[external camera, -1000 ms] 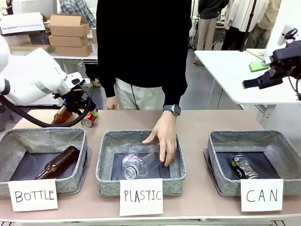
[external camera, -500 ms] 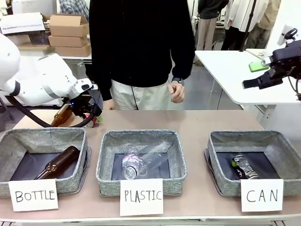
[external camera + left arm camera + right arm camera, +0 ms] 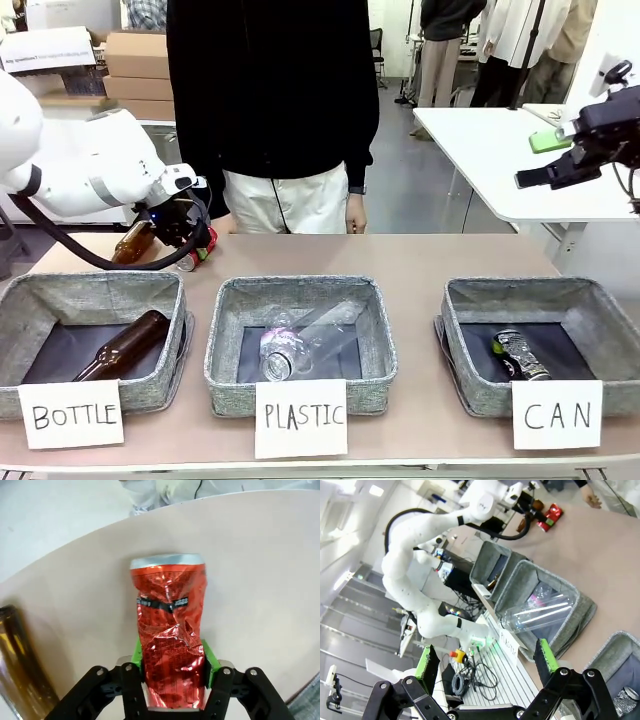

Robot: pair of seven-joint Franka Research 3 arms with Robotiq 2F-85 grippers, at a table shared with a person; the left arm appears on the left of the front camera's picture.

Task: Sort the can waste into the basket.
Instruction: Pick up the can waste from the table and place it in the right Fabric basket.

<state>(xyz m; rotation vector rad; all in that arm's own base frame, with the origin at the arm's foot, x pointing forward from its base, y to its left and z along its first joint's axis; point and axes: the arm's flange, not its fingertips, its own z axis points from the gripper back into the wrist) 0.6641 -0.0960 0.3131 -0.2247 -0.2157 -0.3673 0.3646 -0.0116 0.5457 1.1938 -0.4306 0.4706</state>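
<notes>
Left gripper (image 3: 172, 666): jaws clamped on the red can (image 3: 170, 620), green pads pressed into both sides of its crumpled lower end. The can's long axis ran straight out along the fingers, silver rim end farthest from the wrist. It sat low over the worktop (image 3: 420, 255) at the far left; whether it touched the surface could not be told. A brown bottle (image 3: 15, 655) lay just beside it. From that grip the CAN basket (image 3: 470, 390) lay well apart, toward the robot's right, beyond the two other baskets, with a dark can (image 3: 520, 355) already inside. Right gripper (image 3: 535, 176) hung high above that end, jaws apart and holding nothing. It was nearer the basket, but judged the left arm must make the crossing.
</notes>
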